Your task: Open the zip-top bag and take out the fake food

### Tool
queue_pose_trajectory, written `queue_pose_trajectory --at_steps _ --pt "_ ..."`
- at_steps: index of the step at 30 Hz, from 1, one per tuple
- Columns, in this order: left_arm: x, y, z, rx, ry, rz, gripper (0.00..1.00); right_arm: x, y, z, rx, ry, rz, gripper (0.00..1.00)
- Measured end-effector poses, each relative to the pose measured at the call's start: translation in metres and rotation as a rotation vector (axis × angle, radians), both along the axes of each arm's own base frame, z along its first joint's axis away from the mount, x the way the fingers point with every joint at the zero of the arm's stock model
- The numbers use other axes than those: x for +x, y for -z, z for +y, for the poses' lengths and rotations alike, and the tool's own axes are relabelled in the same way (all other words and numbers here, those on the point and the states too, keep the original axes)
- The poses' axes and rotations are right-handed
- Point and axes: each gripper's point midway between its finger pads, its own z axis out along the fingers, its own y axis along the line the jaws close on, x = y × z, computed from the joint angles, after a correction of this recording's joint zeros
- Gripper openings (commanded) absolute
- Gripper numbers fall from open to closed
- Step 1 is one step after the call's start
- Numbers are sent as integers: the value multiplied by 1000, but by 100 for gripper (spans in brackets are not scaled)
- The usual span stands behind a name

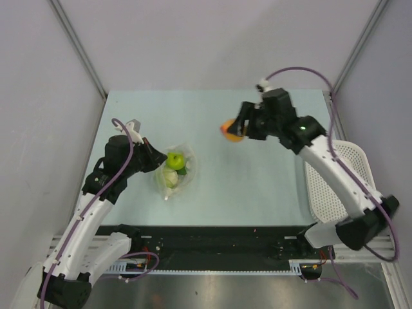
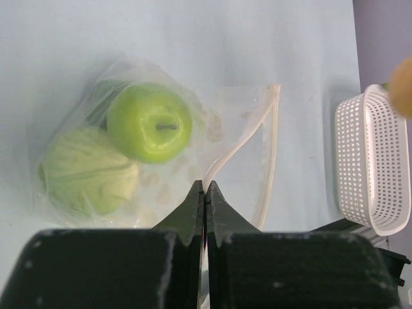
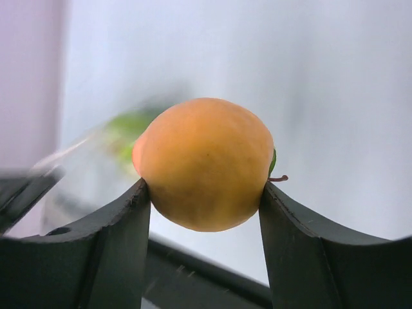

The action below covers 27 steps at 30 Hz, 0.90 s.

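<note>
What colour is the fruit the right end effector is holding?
Orange; the fruit shows best in the right wrist view.

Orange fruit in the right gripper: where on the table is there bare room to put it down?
Bare table lies under the orange fruit, between the zip-top bag and the white basket, and along the far edge. Crowded: around the bag, where the left gripper pinches its rim.
</note>
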Motion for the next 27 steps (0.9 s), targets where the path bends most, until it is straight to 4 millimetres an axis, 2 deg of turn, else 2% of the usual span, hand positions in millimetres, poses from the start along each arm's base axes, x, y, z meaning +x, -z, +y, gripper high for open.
queue_pose_trajectory --at_steps 1,2,3,4,6,10,11,12,16,19,22,25,27 --pt "0 0 0 2 2 -1 0 6 -3 -36 -27 109 -16 0" --pt "0 0 0 4 3 -1 0 12 -1 -80 -65 243 -22 0" --pt "0 1 0 6 4 0 0 12 2 -111 -99 337 -18 0" --pt "0 1 0 10 6 -1 0 12 7 -154 -144 468 -11 0" --pt "0 2 0 13 10 2 0 2 23 -220 -228 670 35 0" --pt "-1 3 0 19 16 3 0 -31 57 -316 -355 993 172 0" --pt "-1 3 0 18 18 5 0 -43 67 -337 -393 1083 218 6" --pt "-1 4 -1 18 19 6 0 -56 77 -353 -426 1156 266 6" --pt "0 7 -2 17 27 19 0 -107 119 -384 -548 1348 456 9" --pt "0 8 -4 15 34 26 0 -137 143 -394 -595 1438 568 8" --pt "-1 8 -6 14 45 26 0 -150 159 -398 -585 1492 636 9" --pt "-3 8 -7 15 55 26 0 -150 171 -402 -558 1526 674 12" --pt "-3 8 -8 16 56 26 0 -149 178 -404 -549 1541 695 30"
